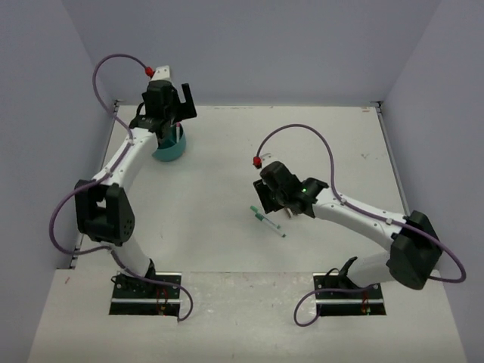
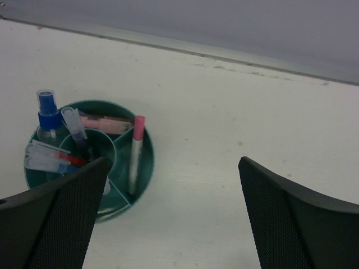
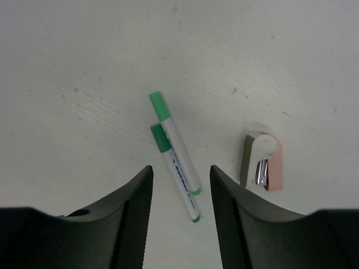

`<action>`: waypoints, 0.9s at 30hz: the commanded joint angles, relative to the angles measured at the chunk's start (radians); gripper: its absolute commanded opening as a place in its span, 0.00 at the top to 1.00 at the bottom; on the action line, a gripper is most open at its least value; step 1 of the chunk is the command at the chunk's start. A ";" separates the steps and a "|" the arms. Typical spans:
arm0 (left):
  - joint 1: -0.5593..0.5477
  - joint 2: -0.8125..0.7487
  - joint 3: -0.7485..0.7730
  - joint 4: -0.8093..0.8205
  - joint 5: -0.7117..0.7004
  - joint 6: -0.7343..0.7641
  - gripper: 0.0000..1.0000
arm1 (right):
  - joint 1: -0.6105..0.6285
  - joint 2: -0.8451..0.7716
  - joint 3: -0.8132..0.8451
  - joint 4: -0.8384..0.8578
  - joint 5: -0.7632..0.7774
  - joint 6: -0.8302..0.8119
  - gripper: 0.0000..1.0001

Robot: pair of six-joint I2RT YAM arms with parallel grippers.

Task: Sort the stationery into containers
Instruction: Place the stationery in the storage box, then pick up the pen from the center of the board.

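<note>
Hovers over teal tub (image 2: 147, 168), left tool (image 2: 173, 162) spread wide; straddles 2 green markers (image 3: 178, 150) on tabletop (image 3: 84, 67), right tool (image 3: 180, 171) half-spread.

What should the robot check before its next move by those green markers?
1. Right gripper over the two green-capped white markers: ok, their lower ends lie between its fingers.
2. Right jaws parted, nothing held: ok.
3. Picking only one marker: not ok, they lie right against each other.
4. Small pink-and-white stapler away from the fingers: ok.
5. Left gripper open and empty: ok.
6. Round teal plastic tub upright: ok; free room inside: cannot tell.
</note>
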 commanded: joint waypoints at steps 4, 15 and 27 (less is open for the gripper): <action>-0.088 -0.449 -0.175 0.031 0.216 -0.152 0.00 | 0.000 0.266 0.121 -0.162 -0.083 -0.018 0.71; -0.096 -0.593 -0.328 0.031 0.356 -0.140 0.00 | 0.010 0.371 0.164 -0.194 -0.120 -0.021 0.80; -0.096 -0.615 -0.344 0.018 0.373 -0.127 0.00 | 0.025 0.421 0.156 -0.191 -0.132 -0.004 0.73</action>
